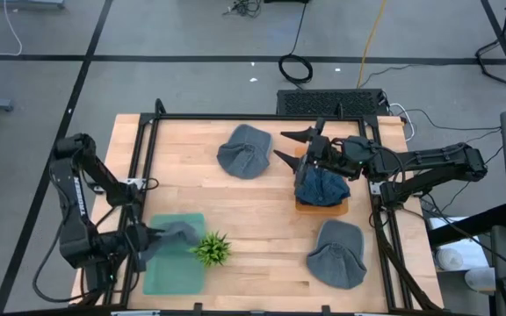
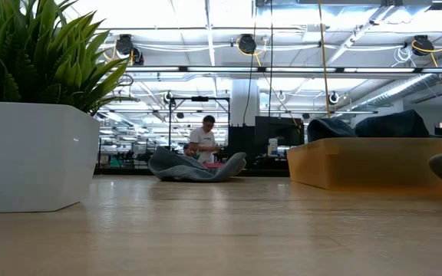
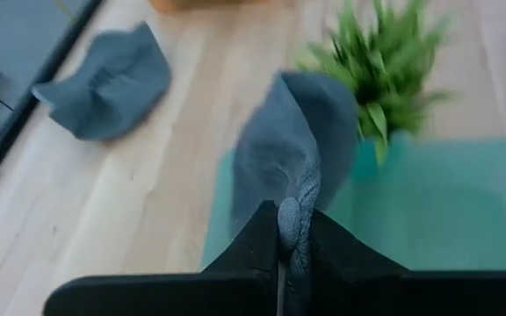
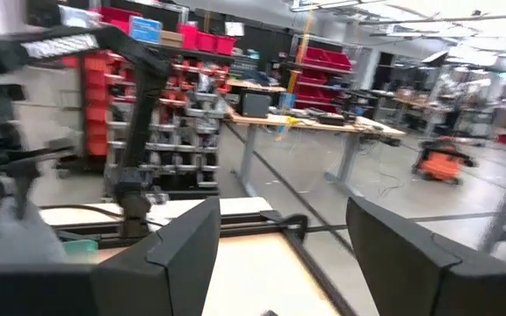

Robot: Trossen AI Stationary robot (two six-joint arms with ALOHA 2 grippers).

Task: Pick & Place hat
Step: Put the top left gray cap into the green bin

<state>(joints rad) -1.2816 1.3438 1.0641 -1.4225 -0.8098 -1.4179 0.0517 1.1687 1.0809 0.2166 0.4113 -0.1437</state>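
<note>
My left gripper (image 1: pixel 150 241) is at the table's near left, shut on a grey hat (image 1: pixel 177 234) over a green tray (image 1: pixel 172 268); the left wrist view shows this hat (image 3: pixel 299 145) stretching forward over the tray (image 3: pixel 429 206). My right gripper (image 1: pixel 288 147) hovers open, level, beside an orange plastic tray (image 1: pixel 321 207) holding a dark blue hat (image 1: pixel 322 186). Its fingers (image 4: pixel 178 254) stand wide apart in the right wrist view. Two more grey hats lie flat on the table, one at the far middle (image 1: pixel 244 151) and one at the near right (image 1: pixel 336 254). My left gripper pinches a bunched edge of the grey hat (image 3: pixel 293 230) between its two fingers, several layers rolled together. The fingers come slanting down from the table's left side. The hat reaches out ahead of them over the green tray; whether its far end rests on the tray I cannot tell.
A small green plant in a white pot (image 1: pixel 211 249) stands right beside the green tray and the held hat, and fills the left of the low view (image 2: pixel 33 153). A black frame (image 1: pixel 143 149) runs around the table's edges. Bare wood lies in the table's middle (image 1: pixel 253 215).
</note>
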